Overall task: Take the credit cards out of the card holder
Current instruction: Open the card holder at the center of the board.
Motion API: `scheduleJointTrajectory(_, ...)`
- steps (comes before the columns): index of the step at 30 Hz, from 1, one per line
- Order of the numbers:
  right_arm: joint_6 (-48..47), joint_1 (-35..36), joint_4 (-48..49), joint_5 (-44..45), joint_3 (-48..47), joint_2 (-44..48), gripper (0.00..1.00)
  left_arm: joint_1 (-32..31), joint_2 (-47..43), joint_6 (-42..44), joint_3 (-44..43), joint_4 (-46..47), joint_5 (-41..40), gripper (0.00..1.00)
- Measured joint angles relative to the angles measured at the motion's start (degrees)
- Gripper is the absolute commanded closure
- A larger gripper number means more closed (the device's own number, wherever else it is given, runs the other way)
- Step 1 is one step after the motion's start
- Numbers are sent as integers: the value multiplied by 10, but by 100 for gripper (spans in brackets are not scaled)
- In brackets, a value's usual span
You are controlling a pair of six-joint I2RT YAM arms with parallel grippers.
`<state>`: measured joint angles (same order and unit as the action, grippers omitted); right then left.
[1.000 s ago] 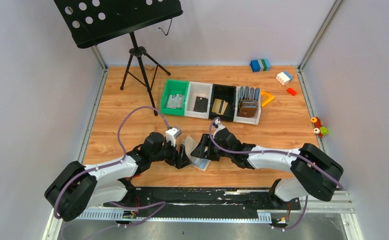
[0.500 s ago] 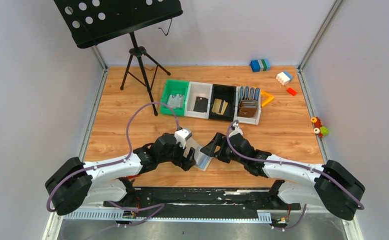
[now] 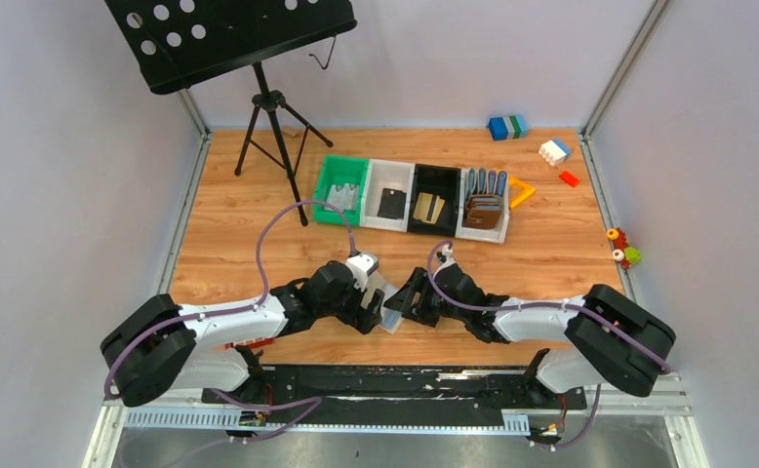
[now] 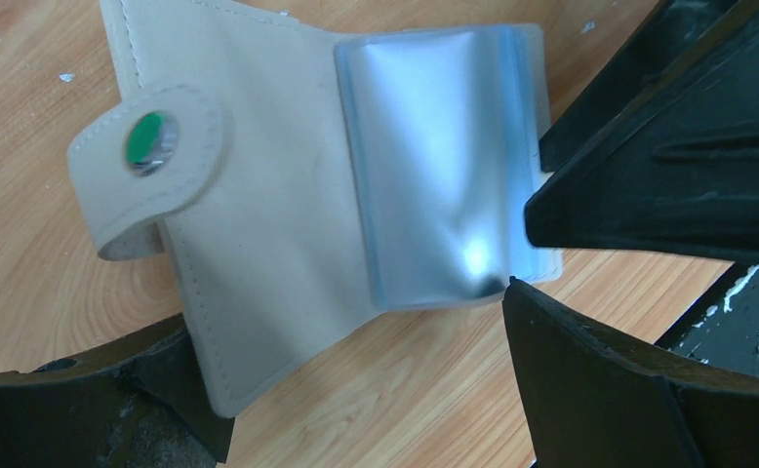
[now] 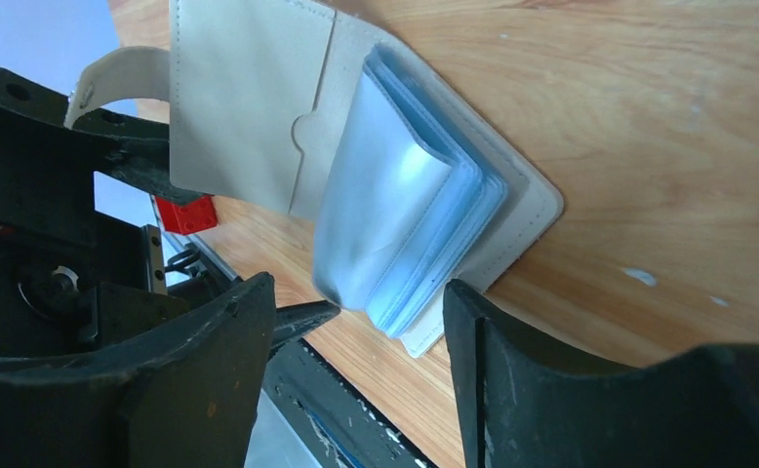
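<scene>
Lying open on the tabletop [image 3: 249, 185] close to the middle of its near edge: one card holder [image 4: 259, 224], pale grey-beige. Its strap tab [image 4: 146, 161], with a green-centred snap, curls over at one side. A stack of clear blue-grey sleeves [image 5: 405, 210] fans up from the inner face. Whether any sleeve holds a card cannot be told.

Left pincer [image 4: 351, 322]: jaws wide apart, one finger on each side of the holder, clamped on nothing.

Right pincer [image 5: 356, 292]: jaws apart, a corner of the sleeve stack between them. One fingertip meets the sleeves' edge in the left wrist view; no squeeze shows.

Credit cards [image 3: 391, 203], in a row of bins towards the far edge:
- silvery grey in the green bin [image 3: 356, 171]
- black in the white bin [image 3: 392, 175]
- gold in the black bin [image 3: 434, 177]

Brown wallets [image 3: 485, 210]: in the row's right-hand end bin [image 3: 504, 226].

Music stand [image 3: 229, 39]: far left corner.

Toy bricks [image 3: 507, 127]: far right corner.
</scene>
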<state>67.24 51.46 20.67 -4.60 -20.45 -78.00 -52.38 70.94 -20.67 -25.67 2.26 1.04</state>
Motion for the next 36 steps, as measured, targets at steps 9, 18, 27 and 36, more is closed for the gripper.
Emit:
scheduleJointTrajectory(9, 4, 3, 39, -28, -22, -33, 48, 0, 0, -6, 0, 11, 6, 18)
scheduleJointTrajectory(18, 2, 4, 48, -42, -35, -34, 57, 0, 7, -16, 1, 44, 34, 24)
scheduleJointTrajectory(27, -7, 4, 49, -41, -50, -35, 57, 34, 6, -39, 17, 68, 61, 26)
scheduleJointTrajectory(36, -16, 5, 44, -41, -58, -46, 56, 63, -18, -68, 41, 76, 107, 17)
